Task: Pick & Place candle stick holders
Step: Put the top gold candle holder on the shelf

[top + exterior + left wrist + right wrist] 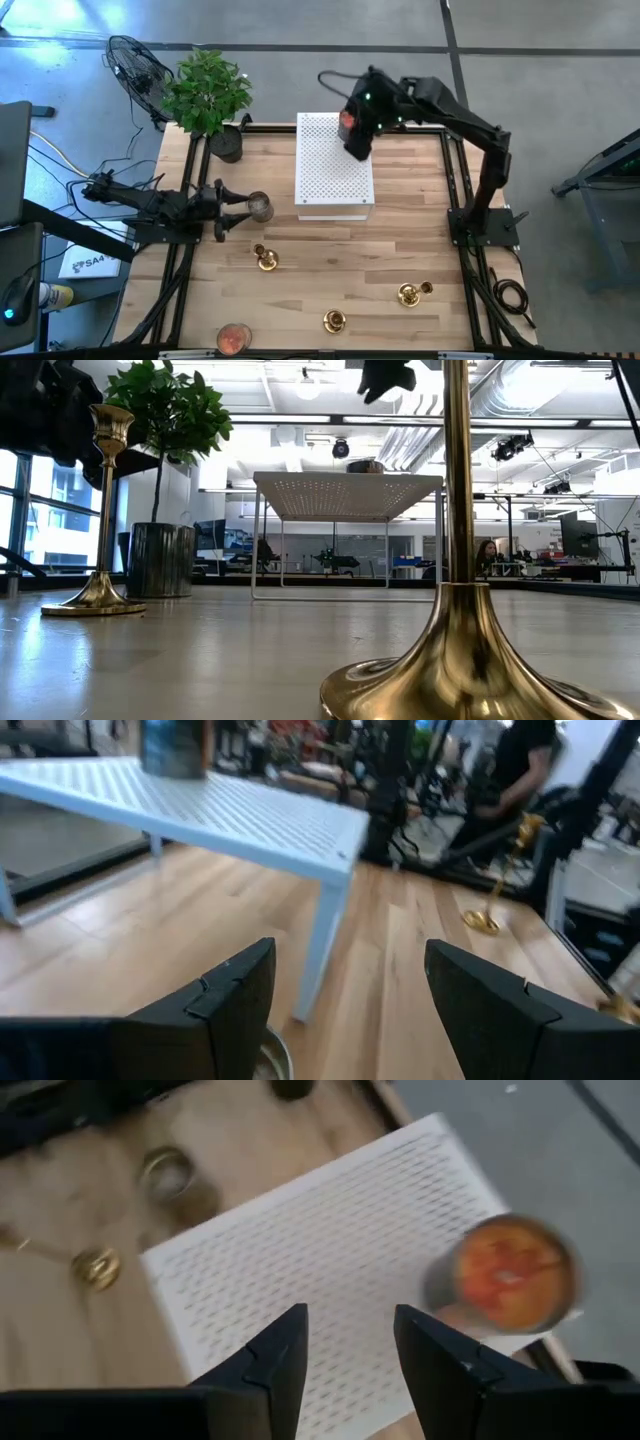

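so nearest the front edge of the wooden table (330, 255) there's a small can with an orange-red top (233, 338) and one brass candle stick holder (334, 321) standing just inside that edge, the same one whose base fills the low view. a bit further in, toward the right, a second holder (409, 294) looks tipped over or leaning, hard to say which. a third holder (266, 260) stands toward the left, upright. just behind that one is the left gripper (236, 209), low over the table with its fingers spread wide and nothing between them, and a small metal tin (260, 207) sits right at its tips. further back is the white perforated stand (334, 165), and over its far end hangs the right gripper (348, 1342), fingers parted a moderate way and empty, with an orange-topped can (514, 1275) near that end of the stand. a potted plant (208, 93) sits at the far left corner. my guess: no holder is picked yet, still the approach step. next move needs the left gripper to line up on the stem of the nearest holder, then close on it.
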You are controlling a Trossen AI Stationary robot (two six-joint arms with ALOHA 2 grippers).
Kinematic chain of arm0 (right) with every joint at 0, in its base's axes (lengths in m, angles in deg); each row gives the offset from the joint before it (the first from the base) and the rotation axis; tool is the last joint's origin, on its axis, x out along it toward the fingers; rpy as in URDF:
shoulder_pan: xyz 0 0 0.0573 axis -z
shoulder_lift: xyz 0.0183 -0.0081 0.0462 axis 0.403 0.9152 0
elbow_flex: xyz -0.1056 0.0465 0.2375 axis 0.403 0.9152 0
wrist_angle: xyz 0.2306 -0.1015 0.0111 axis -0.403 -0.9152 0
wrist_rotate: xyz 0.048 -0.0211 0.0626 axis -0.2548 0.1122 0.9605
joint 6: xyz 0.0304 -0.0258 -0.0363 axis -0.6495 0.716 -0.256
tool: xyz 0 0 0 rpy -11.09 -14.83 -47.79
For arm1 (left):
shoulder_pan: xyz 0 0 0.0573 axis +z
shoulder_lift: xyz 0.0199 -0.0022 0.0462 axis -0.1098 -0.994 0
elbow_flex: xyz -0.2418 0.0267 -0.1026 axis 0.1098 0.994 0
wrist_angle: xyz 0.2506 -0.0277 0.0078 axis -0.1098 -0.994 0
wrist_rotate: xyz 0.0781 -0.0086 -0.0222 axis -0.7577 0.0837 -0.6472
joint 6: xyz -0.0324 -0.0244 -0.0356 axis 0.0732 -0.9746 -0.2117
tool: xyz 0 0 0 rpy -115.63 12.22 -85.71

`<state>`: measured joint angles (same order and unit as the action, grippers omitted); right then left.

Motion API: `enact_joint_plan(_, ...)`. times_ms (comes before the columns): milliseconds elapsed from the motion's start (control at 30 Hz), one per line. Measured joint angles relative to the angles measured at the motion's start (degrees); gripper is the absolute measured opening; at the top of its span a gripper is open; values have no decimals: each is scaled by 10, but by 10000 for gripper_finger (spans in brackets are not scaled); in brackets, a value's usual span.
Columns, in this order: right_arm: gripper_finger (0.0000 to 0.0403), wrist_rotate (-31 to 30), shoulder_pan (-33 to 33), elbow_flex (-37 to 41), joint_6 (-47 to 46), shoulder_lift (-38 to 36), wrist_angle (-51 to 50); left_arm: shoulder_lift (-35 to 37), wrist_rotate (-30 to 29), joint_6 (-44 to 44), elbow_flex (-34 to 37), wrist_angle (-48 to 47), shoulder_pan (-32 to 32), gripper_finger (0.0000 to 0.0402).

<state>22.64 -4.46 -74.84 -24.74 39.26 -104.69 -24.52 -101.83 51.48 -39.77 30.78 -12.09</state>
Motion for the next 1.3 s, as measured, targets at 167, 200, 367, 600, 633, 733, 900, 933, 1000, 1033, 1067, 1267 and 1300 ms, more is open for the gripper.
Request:
enact_joint_plan(167,146,0,-66,1,-7,3,-44,0,24,-14,-26,-1,0,253)
enact_joint_plan(200,146,-2,-79,1,-15,3,-49,0,34,-21,-31,0,0,253)
enact_joint_plan(367,146,-4,-139,1,-56,4,-69,0,66,-44,-45,4,0,253)
enact_joint_plan(600,145,-36,-229,1,-103,4,-106,0,76,-58,-46,5,0,253)
enact_joint_plan(633,146,-51,-242,1,-108,4,-106,0,98,-60,-46,3,0,253)
enact_joint_plan(733,146,-94,-279,1,-115,5,-106,0,223,-59,-49,-7,0,253)
enact_joint_plan(900,146,-164,-329,1,-144,5,-104,0,308,-77,-56,-7,0,253)
enact_joint_plan(933,146,-180,-338,1,-150,5,-104,-1,308,-78,-56,-14,0,253)
enact_joint_plan(1000,146,-207,-353,1,-162,5,-104,-1,302,-71,-56,-25,0,253)
enact_joint_plan(1033,146,-218,-359,1,-167,5,-104,-1,297,-69,-56,-39,0,253)
enact_joint_plan(1067,145,-228,-365,1,-172,5,-104,-2,288,-69,-56,-53,0,253)
enact_joint_plan(1267,146,-264,-394,44,-193,5,-90,-17,284,-68,-55,-108,0,253)
enact_joint_plan(1300,146,-264,-396,57,-195,5,-88,-22,292,-68,-55,-105,0,253)
